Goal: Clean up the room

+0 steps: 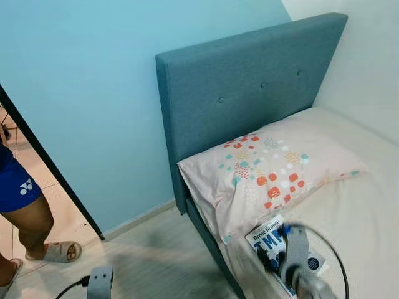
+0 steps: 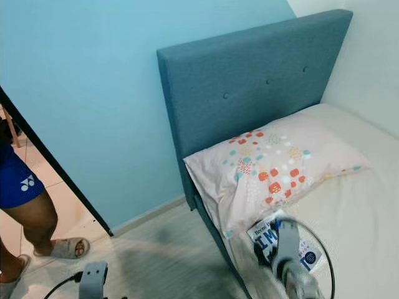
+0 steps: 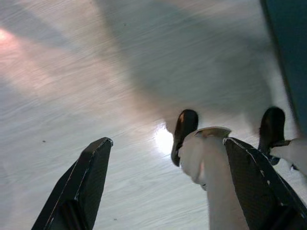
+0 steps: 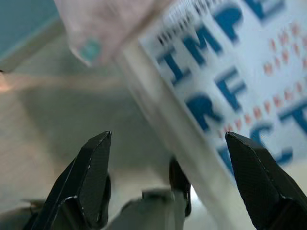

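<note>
On the near left edge of the white-sheeted bed, just beside the spotted pink pillow, the white and blue paperback book is below the wide-open right gripper, and it could be pushed off onto the floor if only its edge is caught.

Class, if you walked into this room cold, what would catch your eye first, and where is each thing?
The tall teal headboard stands against the blue wall, with a spotted pillow on the bed just below it. Near the mattress edge lies a white book with blue lettering; the right gripper hovers open above it. A person's legs show in the doorway at far left.
</note>
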Robot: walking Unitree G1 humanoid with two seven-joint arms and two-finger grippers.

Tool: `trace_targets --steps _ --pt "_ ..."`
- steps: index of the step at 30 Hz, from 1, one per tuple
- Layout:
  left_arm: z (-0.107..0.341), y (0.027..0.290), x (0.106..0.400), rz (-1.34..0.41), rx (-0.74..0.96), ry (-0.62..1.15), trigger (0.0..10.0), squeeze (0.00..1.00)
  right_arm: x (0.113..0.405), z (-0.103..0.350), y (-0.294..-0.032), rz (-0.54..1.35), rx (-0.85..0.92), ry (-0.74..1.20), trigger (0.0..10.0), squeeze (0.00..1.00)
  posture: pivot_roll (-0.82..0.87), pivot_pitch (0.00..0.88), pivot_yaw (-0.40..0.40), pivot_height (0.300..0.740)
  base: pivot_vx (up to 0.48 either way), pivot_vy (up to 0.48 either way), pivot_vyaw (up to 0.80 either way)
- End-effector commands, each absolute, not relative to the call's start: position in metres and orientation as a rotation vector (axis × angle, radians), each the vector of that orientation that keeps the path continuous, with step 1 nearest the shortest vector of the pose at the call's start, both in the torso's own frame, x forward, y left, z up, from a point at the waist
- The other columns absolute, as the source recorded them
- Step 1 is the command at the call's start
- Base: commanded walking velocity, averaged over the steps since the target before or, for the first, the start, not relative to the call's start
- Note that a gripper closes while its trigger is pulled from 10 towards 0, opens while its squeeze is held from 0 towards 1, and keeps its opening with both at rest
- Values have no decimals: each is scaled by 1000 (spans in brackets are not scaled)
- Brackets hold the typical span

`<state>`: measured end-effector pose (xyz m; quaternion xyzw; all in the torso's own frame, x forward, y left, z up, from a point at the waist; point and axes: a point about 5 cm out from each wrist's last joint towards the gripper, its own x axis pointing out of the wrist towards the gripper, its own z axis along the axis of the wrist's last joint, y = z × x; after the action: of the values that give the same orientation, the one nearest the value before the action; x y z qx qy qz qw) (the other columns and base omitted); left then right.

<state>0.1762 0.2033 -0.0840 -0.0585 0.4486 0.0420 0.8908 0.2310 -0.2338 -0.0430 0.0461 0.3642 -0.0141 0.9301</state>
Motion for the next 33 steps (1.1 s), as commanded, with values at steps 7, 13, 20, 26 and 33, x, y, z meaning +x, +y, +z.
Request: trace_targets --steps 7,13,20,26,33 --pt "-91 202 163 89 -118 1013 10000 0 171 -80 -237 -221 128 991 10000 0 -82 81 23 740 -343 0 0" --pt "-90 200 165 79 -110 998 10000 0 149 -91 -236 -280 164 1063 10000 0 -78 76 20 740 -240 0 -631" --pt "-89 199 168 46 -91 987 10000 0 139 -95 -233 -285 151 1099 10000 0 -79 73 25 740 0 0 -760" --pt "-90 197 166 35 -81 993 10000 0 132 -97 -238 -308 124 1121 10000 0 -83 63 24 740 0 0 -756" --pt "-90 196 166 26 -82 989 10000 0 136 -92 -248 -357 119 1092 10000 0 -82 60 26 740 0 0 -756"
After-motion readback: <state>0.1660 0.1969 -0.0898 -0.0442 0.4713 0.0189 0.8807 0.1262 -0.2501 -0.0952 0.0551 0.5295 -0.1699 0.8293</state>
